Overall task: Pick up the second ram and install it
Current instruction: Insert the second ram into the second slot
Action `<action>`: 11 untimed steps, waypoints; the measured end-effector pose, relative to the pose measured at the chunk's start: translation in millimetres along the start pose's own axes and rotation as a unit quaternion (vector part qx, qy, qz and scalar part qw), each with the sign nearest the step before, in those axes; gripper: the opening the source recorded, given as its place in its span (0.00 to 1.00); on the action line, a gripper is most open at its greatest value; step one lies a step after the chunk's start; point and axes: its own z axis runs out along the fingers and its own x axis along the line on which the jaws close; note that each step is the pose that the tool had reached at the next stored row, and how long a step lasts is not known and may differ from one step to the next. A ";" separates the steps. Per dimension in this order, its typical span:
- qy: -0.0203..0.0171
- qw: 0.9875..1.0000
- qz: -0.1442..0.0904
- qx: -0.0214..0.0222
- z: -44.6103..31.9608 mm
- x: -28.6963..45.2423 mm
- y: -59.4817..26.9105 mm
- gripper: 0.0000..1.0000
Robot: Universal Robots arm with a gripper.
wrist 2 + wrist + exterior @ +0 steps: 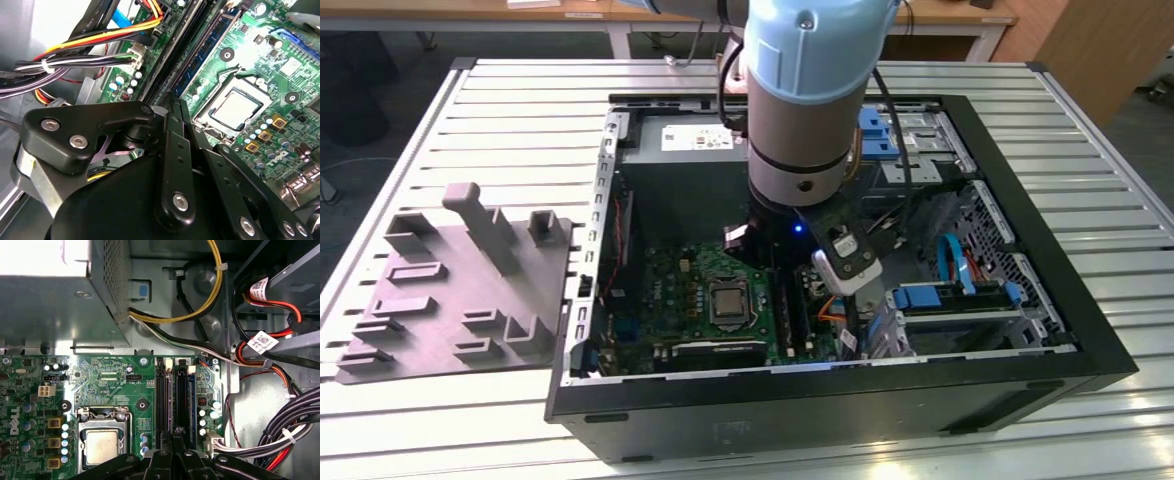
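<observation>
The computer case [854, 385] lies open on the table with my arm reaching down into it. My gripper [171, 100] hangs low over the black memory slots [165, 400] beside the processor socket [102, 445]. Its fingers [176, 437] are drawn together to a narrow tip, and nothing shows between them. A thin blue ram [210, 46] stands on edge in one slot and runs straight toward the fingertips. I cannot tell whether the tips touch its end. In the first wrist view the ram [193, 405] is a blue strip along the outermost slot.
The grey power supply [60, 290] and yellow, black and striped cable bundles [290, 425] crowd the slots on two sides. Drive bays with blue clips [954, 295] fill the case at the exterior view's right. A grey moulded fixture [454, 290] lies on the slatted table beside the case.
</observation>
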 end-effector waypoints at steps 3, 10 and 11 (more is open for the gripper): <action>0.000 1.000 0.000 0.000 0.1 0.0 0.0 0.12; 0.000 1.000 0.000 0.000 1.1 0.1 -0.1 0.12; 0.000 1.000 0.000 0.000 1.1 0.1 -0.1 0.12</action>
